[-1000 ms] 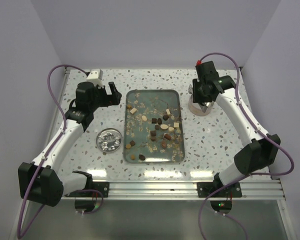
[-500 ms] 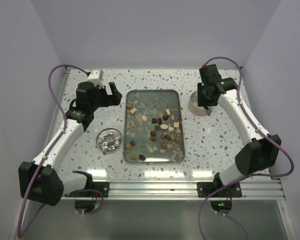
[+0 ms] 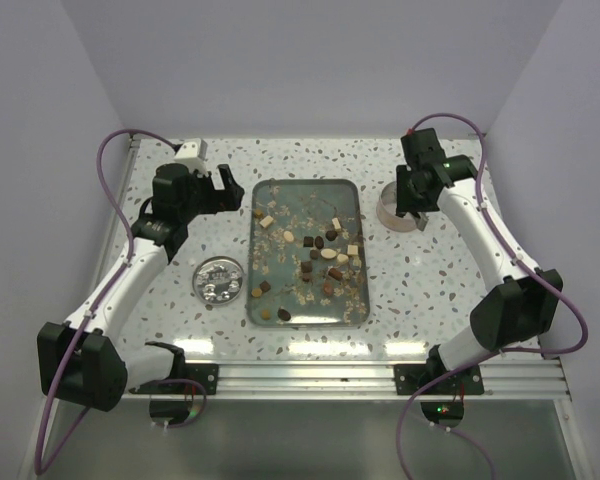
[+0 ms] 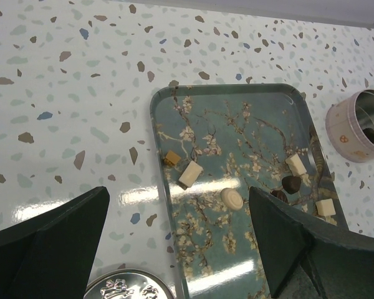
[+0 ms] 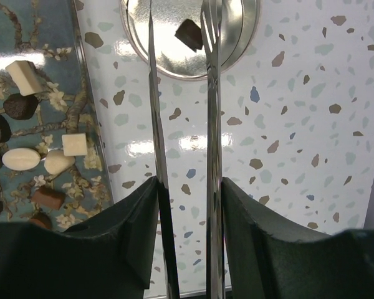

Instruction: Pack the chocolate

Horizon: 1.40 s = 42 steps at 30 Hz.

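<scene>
Chocolate lot on white speckled terrazzo desk (image 3: 420, 280)
Brown and cream bite-sized chocolate (image 4: 232, 199) scattered on teal blossom-patterned rectangular tray (image 3: 306, 183); one brown piece (image 5: 188, 34) inside round pink tin (image 4: 344, 134). Above tin: right gripper (image 5: 181, 25), fingers slightly parted, holding empty metal tongs. Beside tray: left gripper (image 4: 179, 205), fingers spread wide.

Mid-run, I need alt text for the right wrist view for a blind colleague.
Two thin metal blades reach from the right gripper toward a round tin holding one dark chocolate; nothing sits between the blades. At left, a floral tray on the speckled table carries more chocolates, dark and cream.
</scene>
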Each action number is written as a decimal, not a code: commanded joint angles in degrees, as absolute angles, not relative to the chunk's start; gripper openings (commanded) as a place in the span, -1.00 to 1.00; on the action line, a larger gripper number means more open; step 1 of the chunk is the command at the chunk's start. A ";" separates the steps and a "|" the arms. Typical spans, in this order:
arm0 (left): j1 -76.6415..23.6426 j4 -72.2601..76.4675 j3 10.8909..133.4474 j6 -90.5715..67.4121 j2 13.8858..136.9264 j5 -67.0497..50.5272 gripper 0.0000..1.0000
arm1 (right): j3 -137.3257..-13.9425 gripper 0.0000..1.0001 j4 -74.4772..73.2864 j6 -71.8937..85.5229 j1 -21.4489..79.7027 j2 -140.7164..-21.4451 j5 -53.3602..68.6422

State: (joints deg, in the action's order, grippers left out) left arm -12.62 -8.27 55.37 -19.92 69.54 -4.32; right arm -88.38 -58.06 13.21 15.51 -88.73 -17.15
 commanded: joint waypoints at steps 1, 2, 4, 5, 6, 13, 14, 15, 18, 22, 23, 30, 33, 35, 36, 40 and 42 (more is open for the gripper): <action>-12.39 -6.68 55.81 -18.55 69.96 -5.01 1.00 | -88.94 -0.10 -57.57 12.48 15.03 -86.84 -18.81; -12.39 -6.68 55.81 -18.54 69.96 -4.92 1.00 | -89.03 -0.11 -57.57 12.57 15.03 -86.66 -18.81; -12.31 -6.59 55.81 -18.46 70.05 -4.92 1.00 | -89.38 -0.11 -57.66 12.66 15.03 -86.75 -18.55; -12.39 -6.59 55.90 -18.46 70.05 -4.92 1.00 | -89.99 -0.11 -57.83 12.66 15.03 -86.75 -18.37; -12.31 -6.59 55.99 -18.37 70.22 -5.01 1.00 | -90.17 -0.13 -57.83 12.74 15.03 -86.66 -17.85; -12.30 -6.42 56.16 -18.28 70.66 -5.01 1.00 | -92.72 -0.16 -56.95 13.71 15.55 -86.49 -13.10; -12.30 -6.42 56.16 -18.37 70.66 -5.01 1.00 | -92.81 -0.16 -56.78 13.88 16.43 -86.40 -12.75; -12.30 -6.33 56.25 -18.37 71.01 -5.10 1.00 | -93.07 -0.16 -56.43 14.23 17.22 -86.48 -12.40; -12.30 -6.15 56.34 -18.63 71.37 -5.18 1.00 | -93.25 -0.16 -55.81 15.29 21.43 -87.45 -12.04; -12.30 -6.15 56.78 -18.98 71.63 -5.27 1.00 | -92.81 -0.17 -54.23 17.40 28.72 -89.99 -10.56; -12.30 -6.24 56.69 -18.98 71.54 -5.19 1.00 | -92.90 -0.17 -53.10 18.45 29.52 -90.52 -9.85; -12.31 -7.65 55.73 -19.95 70.40 -3.78 1.00 | -94.57 -0.16 -52.73 18.64 34.10 -94.48 -9.05; -12.22 -7.56 54.67 -20.39 69.44 -3.52 1.00 | -93.00 -0.16 -53.17 17.40 34.10 -93.78 -10.45; -12.30 -7.65 53.97 -20.57 69.00 -3.34 1.00 | -91.94 -0.16 -53.52 16.53 34.10 -93.17 -11.42; -12.30 -7.56 53.79 -20.83 68.91 -3.17 1.00 | -90.80 -0.16 -53.61 16.26 34.10 -92.82 -11.86; -12.30 -7.56 53.70 -21.00 68.82 -3.25 1.00 | -87.90 -0.16 -52.65 16.17 34.19 -91.67 -11.78; -12.31 -7.38 53.79 -21.18 68.73 -3.34 1.00 | -86.49 -0.16 -51.86 16.26 34.10 -91.50 -11.78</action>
